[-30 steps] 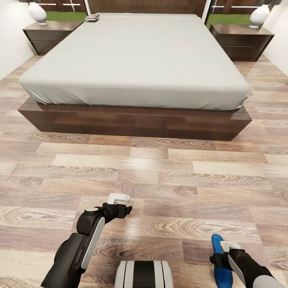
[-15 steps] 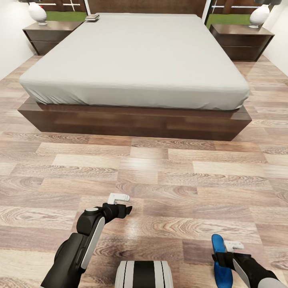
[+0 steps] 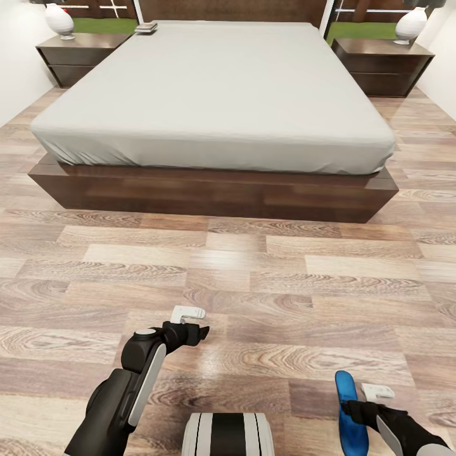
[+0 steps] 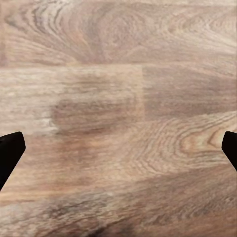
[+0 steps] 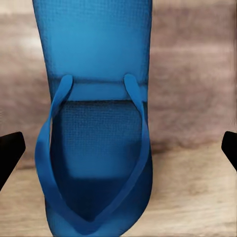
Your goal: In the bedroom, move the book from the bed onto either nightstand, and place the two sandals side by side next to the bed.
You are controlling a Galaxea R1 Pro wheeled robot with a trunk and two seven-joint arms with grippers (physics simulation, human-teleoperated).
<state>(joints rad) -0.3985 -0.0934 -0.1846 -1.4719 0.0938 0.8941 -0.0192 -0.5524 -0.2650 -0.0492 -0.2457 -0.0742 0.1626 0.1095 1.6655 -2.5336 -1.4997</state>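
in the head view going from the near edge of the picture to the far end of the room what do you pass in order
Blue sandal by the right pincer → left pincer → bare wood floor → bed → the two nightstands beside the headboard, each carrying a white lamp.

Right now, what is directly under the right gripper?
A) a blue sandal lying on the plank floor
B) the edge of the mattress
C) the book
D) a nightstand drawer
A: the right wrist view looks straight down on a blue sandal with its toe straps up, flat on the wood floor, and the head view shows the right gripper over that sandal, its fingertips spread wide at the wrist view's edges.
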